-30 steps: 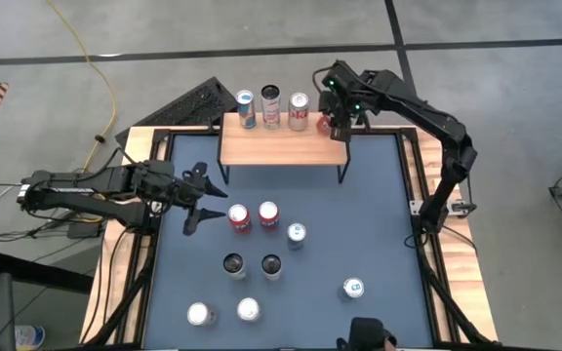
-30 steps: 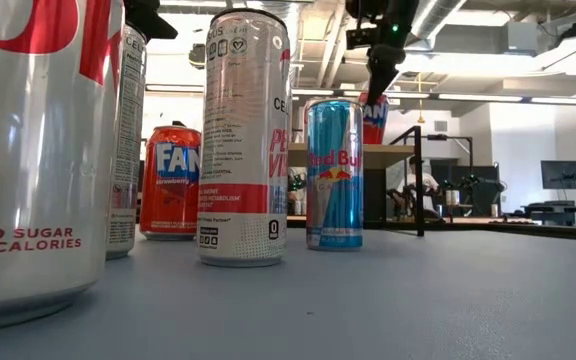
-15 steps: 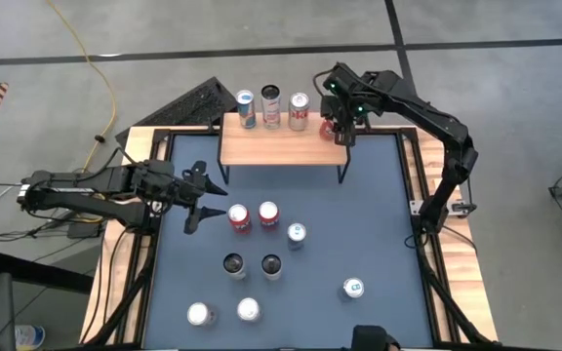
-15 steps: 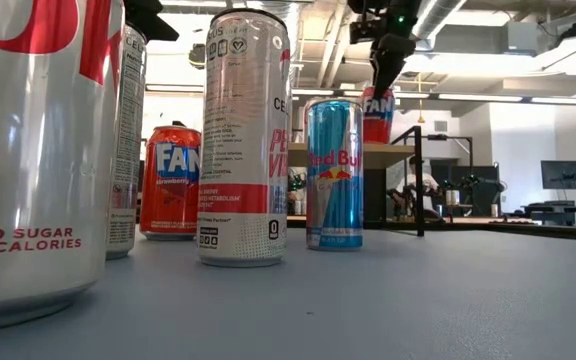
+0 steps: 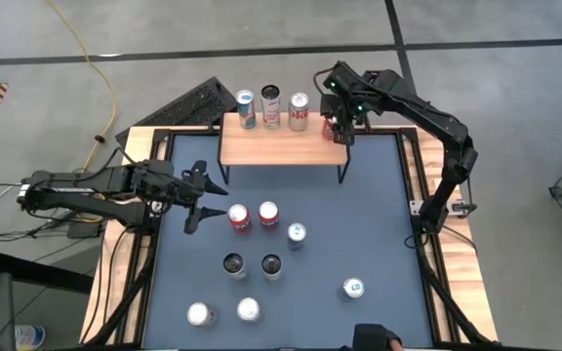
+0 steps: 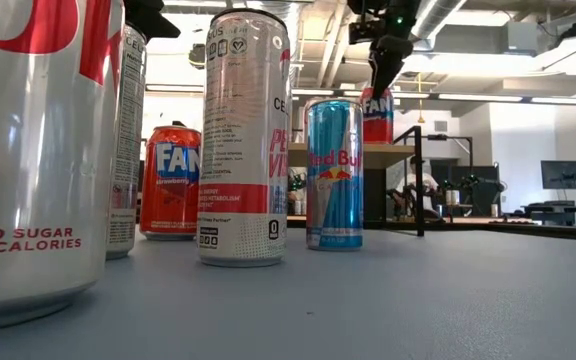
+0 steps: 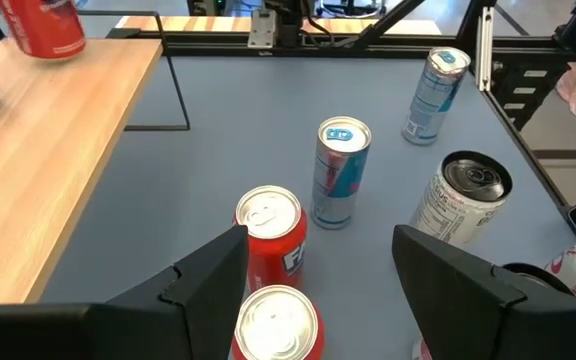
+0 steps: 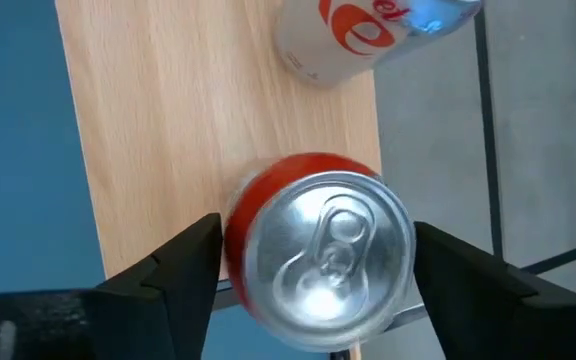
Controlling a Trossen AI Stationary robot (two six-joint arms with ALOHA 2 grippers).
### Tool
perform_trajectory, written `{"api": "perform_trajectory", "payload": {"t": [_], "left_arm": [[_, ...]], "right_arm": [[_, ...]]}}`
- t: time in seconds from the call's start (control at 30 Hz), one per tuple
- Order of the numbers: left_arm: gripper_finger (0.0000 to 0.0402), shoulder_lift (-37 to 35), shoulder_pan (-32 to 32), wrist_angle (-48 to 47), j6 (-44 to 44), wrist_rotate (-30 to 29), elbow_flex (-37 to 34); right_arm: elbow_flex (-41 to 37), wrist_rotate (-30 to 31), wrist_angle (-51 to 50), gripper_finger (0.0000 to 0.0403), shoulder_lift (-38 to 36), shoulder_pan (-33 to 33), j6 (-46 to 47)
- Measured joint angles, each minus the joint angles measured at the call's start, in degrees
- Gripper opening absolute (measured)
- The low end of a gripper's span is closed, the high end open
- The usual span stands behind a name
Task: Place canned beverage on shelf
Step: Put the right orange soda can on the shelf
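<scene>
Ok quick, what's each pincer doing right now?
Left pincer: open, empty, above the red cans.
Right pincer: open around the red can on the shelf.

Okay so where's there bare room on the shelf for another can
The shelf is bare along its whole front, toward the table's middle. Its back edge is crowded: three cans stand there, and the red can under the right gripper takes the right end.

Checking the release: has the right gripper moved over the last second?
Yes. The right gripper rose slightly and opened around the red can, now standing on the shelf.
</scene>
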Motion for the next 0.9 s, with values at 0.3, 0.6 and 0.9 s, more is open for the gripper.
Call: {"api": "perform_trajectory", "payload": {"t": [0.3,0.6,0.9], "left_arm": [[0.0238,0.0,0.0,-0.1,0.0,-0.1,0.0],[0.0238,0.0,0.0,-0.1,0.0,-0.1,0.0],[0.0238,0.0,0.0,-1.1,0.2,-2.0,0.0]], "right_arm": [[0.3,0.6,0.7,0.0306,-0.1,-0.3,-1.8],[11.8,1.9,0.8,0.0306,-0.1,-0.3,-3.3],[19.0,-1.7,-13.2,0.0234,-2.5,3.0,7.8]]}}
